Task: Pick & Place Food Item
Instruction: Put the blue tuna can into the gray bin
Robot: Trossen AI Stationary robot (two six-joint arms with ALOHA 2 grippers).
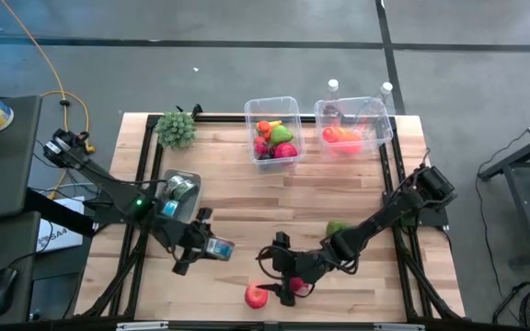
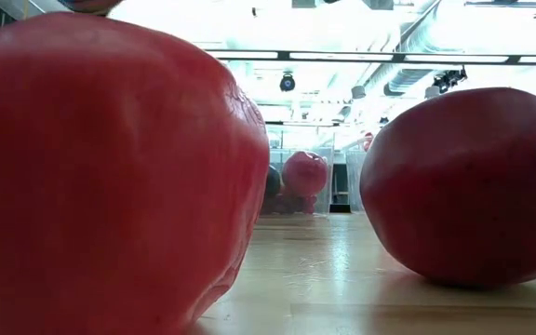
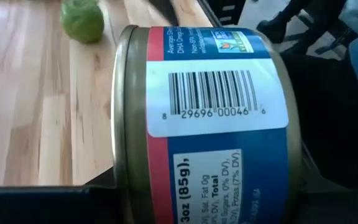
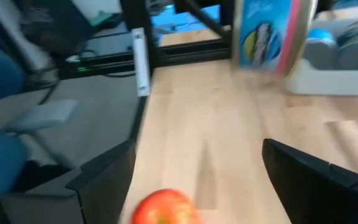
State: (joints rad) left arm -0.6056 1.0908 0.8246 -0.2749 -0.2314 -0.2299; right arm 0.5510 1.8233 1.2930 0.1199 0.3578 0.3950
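On the worktop, the left gripper at 7 o'clock has its jaws clamped on a blue-labelled can; the right gripper near 6 o'clock stands with jaws wide apart, holding nothing; a red apple lies just beside it, at the front edge.

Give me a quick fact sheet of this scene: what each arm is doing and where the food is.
left gripper: shut on the can, blue and red label, well above the table
right gripper: jaws open, by two red fruits
red fruits: one at the near edge, one beside the right gripper
green fruit: loose, right of centre
clear bins: left bin and right bin hold mixed produce
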